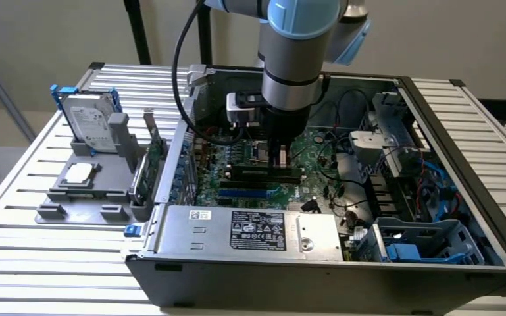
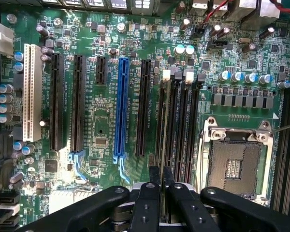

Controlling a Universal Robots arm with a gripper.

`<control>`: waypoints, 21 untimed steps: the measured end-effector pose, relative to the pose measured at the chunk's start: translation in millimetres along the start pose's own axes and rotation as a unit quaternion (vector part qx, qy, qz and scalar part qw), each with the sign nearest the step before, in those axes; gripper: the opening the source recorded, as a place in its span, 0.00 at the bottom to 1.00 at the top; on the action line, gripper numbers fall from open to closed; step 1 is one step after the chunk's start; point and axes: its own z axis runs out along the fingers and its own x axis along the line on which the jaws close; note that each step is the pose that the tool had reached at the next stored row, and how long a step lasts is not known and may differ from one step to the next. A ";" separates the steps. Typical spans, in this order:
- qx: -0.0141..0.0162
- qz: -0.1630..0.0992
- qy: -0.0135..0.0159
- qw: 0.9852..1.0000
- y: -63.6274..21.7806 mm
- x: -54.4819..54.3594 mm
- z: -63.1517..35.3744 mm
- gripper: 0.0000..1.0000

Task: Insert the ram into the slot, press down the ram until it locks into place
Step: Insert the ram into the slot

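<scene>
My gripper (image 1: 279, 161) reaches straight down into the open computer case, over the bank of long black slots (image 1: 262, 174). In the wrist view the two black fingers (image 2: 154, 193) stand close together, straddling the outermost black slot (image 2: 163, 121) of several parallel ones. A thin strip seen edge-on, the ram (image 2: 162, 162), runs from between the fingers along that slot. From the exterior view the ram (image 1: 254, 170) appears as a low dark-green strip standing along the slot under the fingers. How deep it sits is hidden.
The blue slot (image 2: 122, 106) and other black card slots lie beside the bank, the silver processor socket (image 2: 234, 164) on its other side. Cables and a drive cage (image 1: 428, 240) crowd the exterior view's right. A hard drive (image 1: 90, 122) and an upright green card (image 1: 152, 158) stand outside the case.
</scene>
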 end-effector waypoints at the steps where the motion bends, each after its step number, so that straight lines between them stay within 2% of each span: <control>1: 0.000 0.000 0.000 1.000 0.0 0.0 0.3 0.14; 13: 0.000 0.000 0.000 1.000 0.1 0.1 3.3 0.15; 14: 0.000 0.000 0.000 1.000 0.0 -0.1 1.4 0.15; 15: 0.000 0.000 0.000 1.000 0.1 -0.2 -2.8 0.22; 18: 0.000 0.000 0.000 1.000 0.7 -0.4 -15.4 0.22; 21: -0.001 0.000 0.000 1.000 4.3 0.3 -20.3 0.22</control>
